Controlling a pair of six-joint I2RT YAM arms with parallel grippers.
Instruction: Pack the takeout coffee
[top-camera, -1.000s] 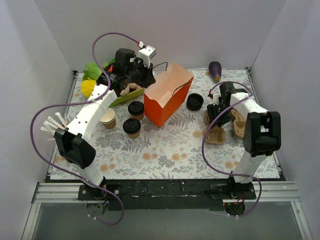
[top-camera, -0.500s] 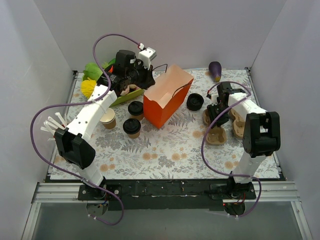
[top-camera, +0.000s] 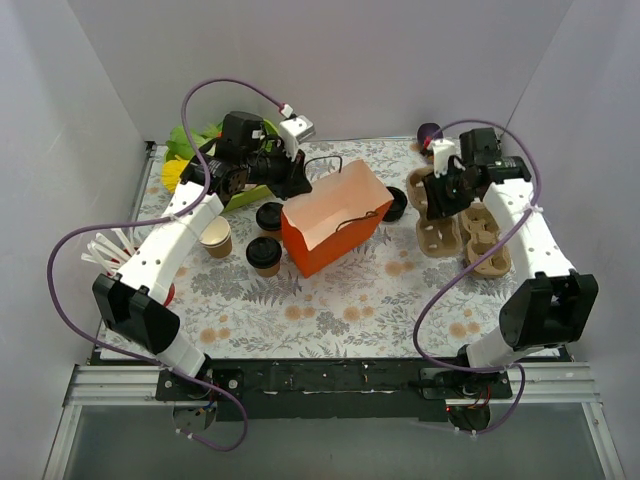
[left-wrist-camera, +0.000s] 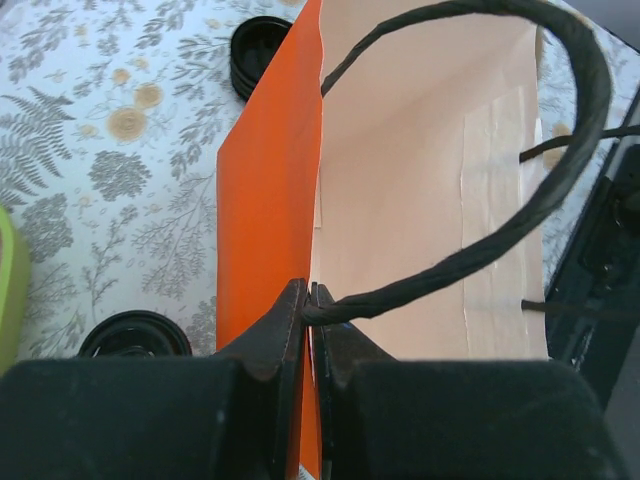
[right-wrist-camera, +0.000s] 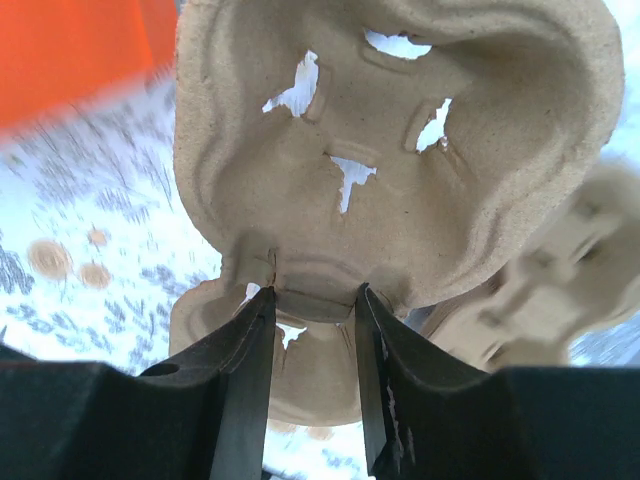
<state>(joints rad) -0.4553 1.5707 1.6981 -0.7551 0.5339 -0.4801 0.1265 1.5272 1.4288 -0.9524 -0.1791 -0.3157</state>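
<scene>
Two brown paper cups with black lids (top-camera: 271, 217) (top-camera: 264, 255) and one open cup (top-camera: 216, 236) stand left of the orange paper bag (top-camera: 335, 215). My left gripper (top-camera: 298, 183) is shut on the bag's back-left rim, at the black cord handle (left-wrist-camera: 450, 265); its fingertips (left-wrist-camera: 310, 300) pinch the rim, and the pale inside shows. A lidded cup top (left-wrist-camera: 135, 345) sits beside the bag. My right gripper (top-camera: 440, 195) is shut on a pulp cup carrier (right-wrist-camera: 400, 150) and holds it above the table, right of the bag.
More pulp carriers (top-camera: 487, 240) lie at the right. A loose black lid (top-camera: 395, 203) sits behind the bag's right end. A purple eggplant (top-camera: 430, 132) is at the back. Green and yellow items (top-camera: 185, 150) sit back left, white utensils (top-camera: 108, 250) at the left edge.
My right arm has risen and moved toward the back, lifting a carrier off the table. My left gripper has pulled the bag, which now leans lower and sits nearer the front.
</scene>
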